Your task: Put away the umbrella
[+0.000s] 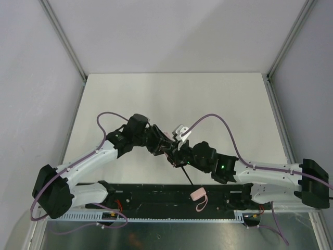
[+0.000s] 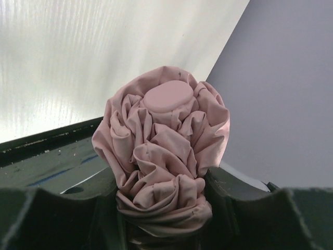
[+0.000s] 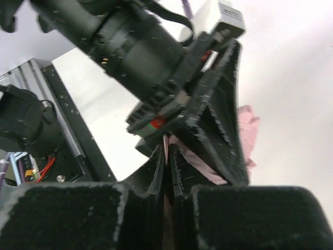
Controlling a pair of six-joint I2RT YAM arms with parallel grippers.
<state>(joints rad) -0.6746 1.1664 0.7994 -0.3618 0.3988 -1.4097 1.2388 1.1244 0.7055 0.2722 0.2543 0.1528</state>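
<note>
The umbrella is folded. Its crumpled pale pink canopy with a round pink cap fills the left wrist view. My left gripper is shut around the lower end of the bundle, with a dark finger on each side. In the top view both grippers meet over the table's near middle: left gripper, right gripper. The thin black shaft runs down from them to the small pink handle and its loop strap. My right gripper is shut on a thin pink fold of the umbrella, just above the left gripper's fingers.
The white table stretches back to grey walls and aluminium posts. The black base rail of the arms runs under the handle. Purple cables loop above both arms.
</note>
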